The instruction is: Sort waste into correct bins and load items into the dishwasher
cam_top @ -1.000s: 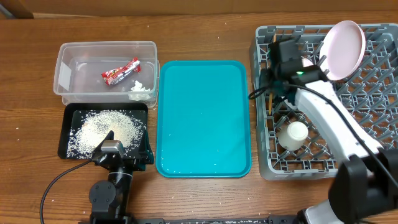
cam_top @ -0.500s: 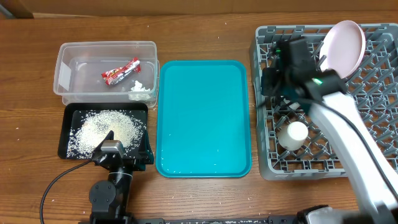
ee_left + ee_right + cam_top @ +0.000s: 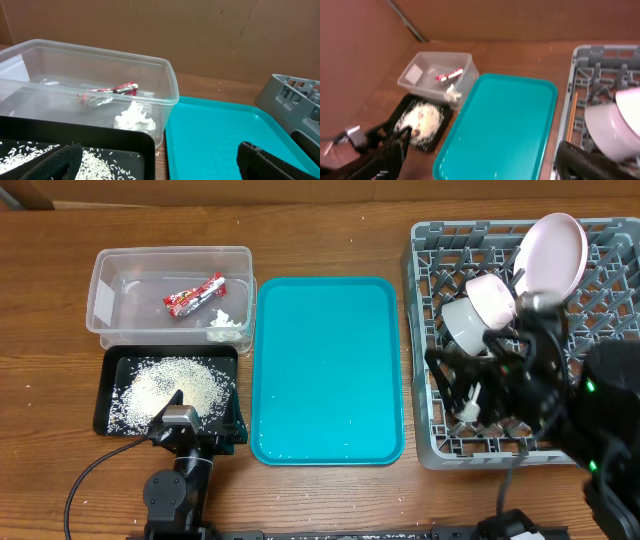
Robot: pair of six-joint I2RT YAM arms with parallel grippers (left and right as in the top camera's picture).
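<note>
The clear tub (image 3: 170, 251) holds the red wrapper (image 3: 195, 295) and the white tissue (image 3: 226, 321). Rice (image 3: 170, 385) lies in the black tray (image 3: 111, 361). In the grey dish rack (image 3: 600, 330) the pink plate (image 3: 550, 252) stands upright, with the white bowl (image 3: 470, 315) tilted beside it and the cup (image 3: 468, 410) partly hidden under my right arm. Chopsticks (image 3: 571, 117) lie along the rack's left side. My right gripper (image 3: 485, 165) hangs open and empty high above the rack's front left. At the black tray's front edge my left gripper (image 3: 157, 167) is open and empty.
A large teal serving tray (image 3: 325, 370) lies between the bins and the rack, with a few stray grains on it. Brown cardboard walls close off the back. Bare wooden table runs along the front edge.
My right gripper opened and pulled up and back from the rack's rear left toward its front. The white bowl now rests uncovered in the rack. The left arm has not moved.
</note>
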